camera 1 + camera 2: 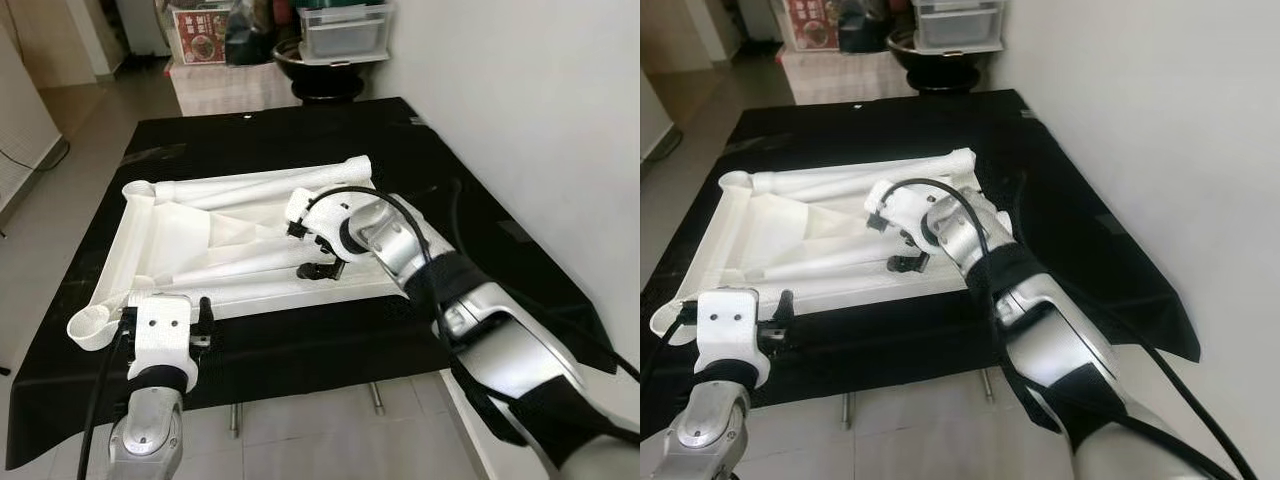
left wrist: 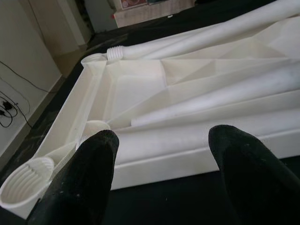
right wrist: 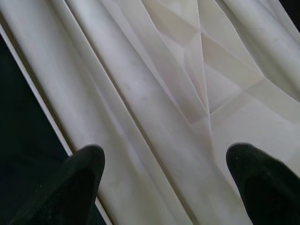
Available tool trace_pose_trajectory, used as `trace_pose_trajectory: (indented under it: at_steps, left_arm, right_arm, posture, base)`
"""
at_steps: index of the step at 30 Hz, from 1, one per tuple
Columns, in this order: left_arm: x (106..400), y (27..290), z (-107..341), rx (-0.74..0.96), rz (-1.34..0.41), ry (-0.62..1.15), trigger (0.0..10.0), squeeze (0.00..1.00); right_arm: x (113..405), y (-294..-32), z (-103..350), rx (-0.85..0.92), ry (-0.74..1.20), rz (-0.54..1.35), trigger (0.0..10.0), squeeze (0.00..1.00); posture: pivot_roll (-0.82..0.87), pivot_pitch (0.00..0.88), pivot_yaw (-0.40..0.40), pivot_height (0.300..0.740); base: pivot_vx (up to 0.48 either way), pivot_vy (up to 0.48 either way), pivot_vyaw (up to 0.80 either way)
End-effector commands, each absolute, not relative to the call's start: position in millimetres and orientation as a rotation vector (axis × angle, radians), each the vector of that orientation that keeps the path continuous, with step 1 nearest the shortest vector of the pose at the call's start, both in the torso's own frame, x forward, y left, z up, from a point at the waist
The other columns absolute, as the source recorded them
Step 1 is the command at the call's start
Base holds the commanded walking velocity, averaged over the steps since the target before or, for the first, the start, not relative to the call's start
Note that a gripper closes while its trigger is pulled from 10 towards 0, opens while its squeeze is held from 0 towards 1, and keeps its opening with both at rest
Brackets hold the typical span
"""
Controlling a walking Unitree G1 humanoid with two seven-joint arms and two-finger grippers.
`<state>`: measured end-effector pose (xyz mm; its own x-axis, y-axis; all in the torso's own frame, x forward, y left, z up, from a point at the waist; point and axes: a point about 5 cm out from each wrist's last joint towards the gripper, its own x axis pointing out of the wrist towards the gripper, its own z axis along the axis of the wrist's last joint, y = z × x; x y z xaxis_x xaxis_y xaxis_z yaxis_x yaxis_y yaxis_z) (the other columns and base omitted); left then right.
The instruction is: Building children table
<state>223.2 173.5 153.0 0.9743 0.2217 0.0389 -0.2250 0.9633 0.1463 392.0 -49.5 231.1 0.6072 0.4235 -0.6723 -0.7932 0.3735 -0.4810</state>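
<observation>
A white plastic tabletop (image 1: pixel 150 235) lies upside down on the black-covered table (image 1: pixel 300 130). White tube legs lie loose in it: one along the far edge (image 1: pixel 250 182), one slanting across the middle (image 1: pixel 235 262), one along the near edge (image 1: pixel 255 290). A ribbed leg socket (image 2: pixel 26 180) sits at the near left corner. My right gripper (image 1: pixel 312 255) hangs open over the near-edge leg (image 3: pixel 108 108), with one finger to each side of it. My left gripper (image 1: pixel 166 312) is open above the black cloth, just short of the tabletop's near left corner.
A white wall runs close along the right side. Behind the table stand a dark round stand (image 1: pixel 320 65), a clear plastic bin (image 1: pixel 345 30) and boxes. Tiled floor lies to the left and in front, with a cable (image 2: pixel 7 105) on it.
</observation>
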Motion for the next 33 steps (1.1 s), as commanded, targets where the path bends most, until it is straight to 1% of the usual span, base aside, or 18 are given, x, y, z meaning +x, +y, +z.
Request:
trace_pose_trajectory:
  at_steps: [1, 5, 6, 7, 8, 10, 13, 14, 20, 22, 23, 26, 31, 33]
  left_arm:
    - [220.7, 173.8, 152.6, 0.146, 0.237, -0.009, 10.0, 0.00]
    - [216.7, 165.9, 146.3, 0.113, 0.213, 0.025, 10.0, 0.00]
    - [215.2, 161.7, 143.8, 0.100, 0.197, 0.038, 10.0, 0.00]
    - [213.3, 158.0, 142.9, 0.093, 0.184, 0.046, 10.0, 0.00]
    - [213.3, 158.0, 142.9, 0.093, 0.184, 0.046, 10.0, 0.00]
    - [209.5, 152.4, 141.9, 0.085, 0.168, 0.056, 10.0, 0.00]
    - [205.5, 148.7, 141.2, 0.090, 0.158, 0.065, 10.0, 0.00]
    - [203.8, 149.4, 141.5, 0.092, 0.163, 0.068, 10.0, 0.00]
    - [200.4, 153.8, 143.4, 0.094, 0.184, 0.076, 10.0, 0.00]
    - [198.9, 154.7, 144.1, 0.095, 0.189, 0.078, 10.0, 0.00]
    - [196.1, 154.8, 144.9, 0.092, 0.196, 0.084, 10.0, 0.00]
    - [193.3, 152.4, 145.0, 0.085, 0.201, 0.091, 10.0, 0.00]
    - [192.3, 151.2, 145.3, 0.083, 0.201, 0.094, 10.0, 0.00]
    - [190.5, 147.8, 144.7, 0.076, 0.196, 0.101, 10.0, 0.00]
  right_arm:
    - [392.8, -47.5, 231.2, -0.915, 0.492, 0.823, 10.0, 0.00]
    - [392.2, -44.0, 227.2, -0.910, 0.556, 0.855, 10.0, 0.00]
    - [392.6, -39.9, 225.9, -0.862, 0.563, 0.853, 10.0, 0.00]
    - [394.4, -37.8, 227.0, -0.816, 0.549, 0.822, 10.0, 0.00]
    - [394.4, -37.8, 227.0, -0.816, 0.549, 0.822, 10.0, 0.00]
    - [396.5, -35.5, 228.7, -0.755, 0.534, 0.779, 10.0, 0.00]
    - [397.8, -34.1, 230.4, -0.732, 0.518, 0.760, 10.0, 0.00]
    - [398.3, -33.4, 232.0, -0.728, 0.510, 0.756, 10.0, 0.00]
    - [398.9, -32.7, 234.8, -0.763, 0.510, 0.771, 10.0, 0.00]
    - [398.9, -33.7, 233.7, -0.797, 0.521, 0.779, 10.0, 0.00]
    - [399.7, -38.3, 230.8, -0.856, 0.546, 0.769, 10.0, 0.00]
    - [402.1, -43.6, 233.6, -0.849, 0.546, 0.730, 10.0, 0.00]
    - [402.9, -44.9, 234.5, -0.848, 0.542, 0.721, 10.0, 0.00]
    - [402.7, -48.3, 232.5, -0.889, 0.564, 0.733, 10.0, 0.00]
  posture:
    - [0.06, 0.098, -0.009, 0.740]
    - [0.05, 0.115, -0.018, 0.740]
    - [0.05, 0.115, -0.018, 0.740]
    - [0.05, 0.127, -0.022, 0.740]
    - [0.05, 0.127, -0.022, 0.740]
    - [0.06, 0.141, -0.025, 0.740]
    - [0.06, 0.149, -0.027, 0.740]
    - [0.06, 0.164, -0.031, 0.740]
    - [0.06, 0.188, -0.034, 0.740]
    - [0.06, 0.197, -0.037, 0.740]
    - [0.06, 0.207, -0.041, 0.740]
    - [0.06, 0.208, -0.046, 0.740]
    - [0.06, 0.209, -0.048, 0.740]
    - [0.05, 0.212, -0.053, 0.740]
  base:
    - [0.000, 0.000, 0.00]
    - [0.000, 0.000, 0.00]
    - [0.000, 0.000, 0.00]
    - [0.000, 0.000, 0.00]
    - [0.000, 0.000, 0.00]
    - [0.000, 0.000, 0.00]
    - [0.000, 0.000, 0.00]
    - [0.000, 0.000, 0.00]
    - [0.000, 0.000, 0.00]
    - [0.000, 0.000, 0.00]
    - [0.000, 0.000, 0.00]
    - [0.000, 0.000, 0.00]
    - [0.000, 0.000, 0.00]
    - [0.000, 0.000, 0.00]
